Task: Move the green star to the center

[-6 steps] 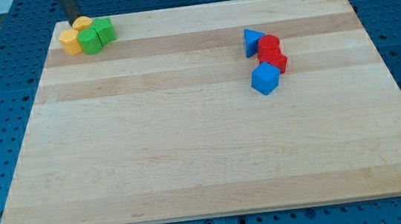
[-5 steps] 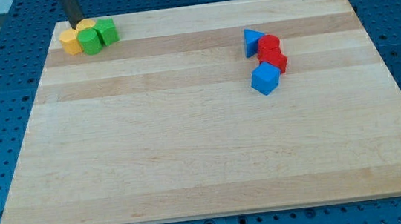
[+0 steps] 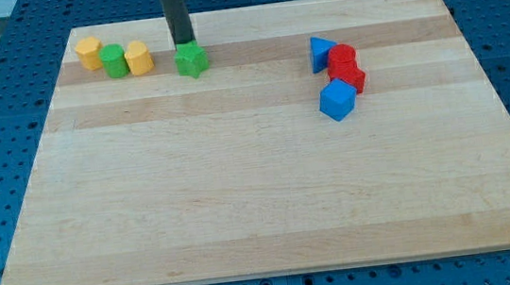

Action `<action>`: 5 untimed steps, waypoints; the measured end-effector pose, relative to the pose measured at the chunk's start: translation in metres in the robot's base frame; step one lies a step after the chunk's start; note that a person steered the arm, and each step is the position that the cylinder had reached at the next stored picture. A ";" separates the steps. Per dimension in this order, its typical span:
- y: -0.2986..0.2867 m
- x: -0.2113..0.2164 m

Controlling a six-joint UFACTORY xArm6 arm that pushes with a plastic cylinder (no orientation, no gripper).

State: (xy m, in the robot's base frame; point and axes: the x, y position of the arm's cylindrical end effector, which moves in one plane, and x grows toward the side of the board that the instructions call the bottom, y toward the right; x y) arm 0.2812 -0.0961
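Observation:
The green star (image 3: 192, 61) lies alone on the wooden board (image 3: 260, 189), near its top edge and left of the middle. My tip (image 3: 184, 45) stands right behind the star, at its upper left edge, seemingly touching it. The dark rod rises from there out of the view's top.
At the top left stand a yellow block (image 3: 88, 53), a green cylinder (image 3: 114, 60) and another yellow block (image 3: 139, 57) in a row. At the upper right sit a blue triangle (image 3: 322, 52), two red blocks (image 3: 344, 57) (image 3: 350, 77) and a blue cube (image 3: 337, 100).
My tip has moved right from the top left corner. The green star has left the cluster and shifted right. The yellow and green blocks there have spread into a row.

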 end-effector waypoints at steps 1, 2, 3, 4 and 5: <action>0.022 0.023; 0.032 0.034; 0.030 0.024; 0.018 0.021; 0.009 0.028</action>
